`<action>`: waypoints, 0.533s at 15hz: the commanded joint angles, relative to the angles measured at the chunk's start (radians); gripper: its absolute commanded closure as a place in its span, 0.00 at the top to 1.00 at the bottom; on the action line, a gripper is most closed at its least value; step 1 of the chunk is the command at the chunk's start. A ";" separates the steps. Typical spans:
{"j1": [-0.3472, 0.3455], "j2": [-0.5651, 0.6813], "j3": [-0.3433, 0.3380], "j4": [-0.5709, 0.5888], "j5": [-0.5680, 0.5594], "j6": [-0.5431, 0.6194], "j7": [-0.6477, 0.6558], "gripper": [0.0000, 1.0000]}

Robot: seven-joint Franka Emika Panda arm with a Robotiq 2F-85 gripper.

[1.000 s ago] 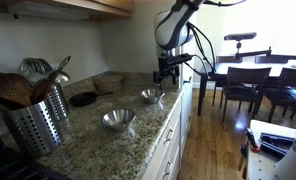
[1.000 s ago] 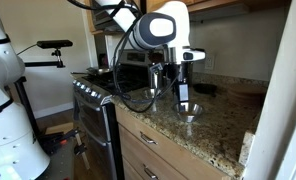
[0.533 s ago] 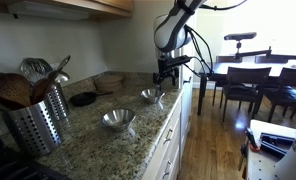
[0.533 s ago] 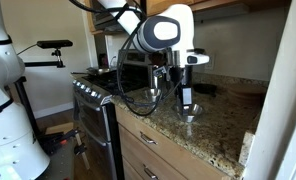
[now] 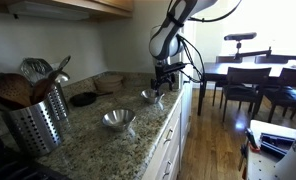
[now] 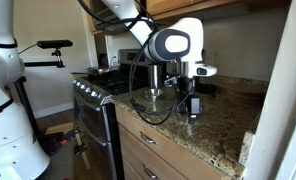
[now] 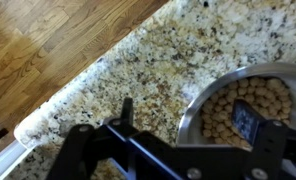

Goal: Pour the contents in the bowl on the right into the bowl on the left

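Our gripper (image 7: 186, 120) hangs spread, jaws straddling the rim of the full bowl (image 7: 216, 82) directly beneath it. We risk a shallow pinch slipping and spilling its pellets (image 7: 233, 125) across the counter (image 7: 138, 60).

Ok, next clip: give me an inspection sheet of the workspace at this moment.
Surface: speckled granite countertop; wooden floor beyond its edge.
Job's things: shiny metal bowl of round tan pellets beneath the claw; second shiny metal bowl farther along the counter, contents cannot be told.
Clutter: perforated metal utensil holder with wooden spoons; small black dish.
Grippers: claw open, one finger inside the filled bowl, the other outside its rim.
Cables: black cable loops hanging beside the claw.
Surroundings: dark dining table and chairs; black stove.
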 commanded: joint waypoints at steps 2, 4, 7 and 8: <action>0.003 0.053 -0.030 0.057 0.039 0.004 -0.045 1.00; 0.001 0.067 -0.032 0.073 0.052 0.003 -0.056 1.00; 0.000 0.084 -0.032 0.090 0.069 0.005 -0.065 0.74; 0.000 0.087 -0.032 0.094 0.072 0.004 -0.065 0.67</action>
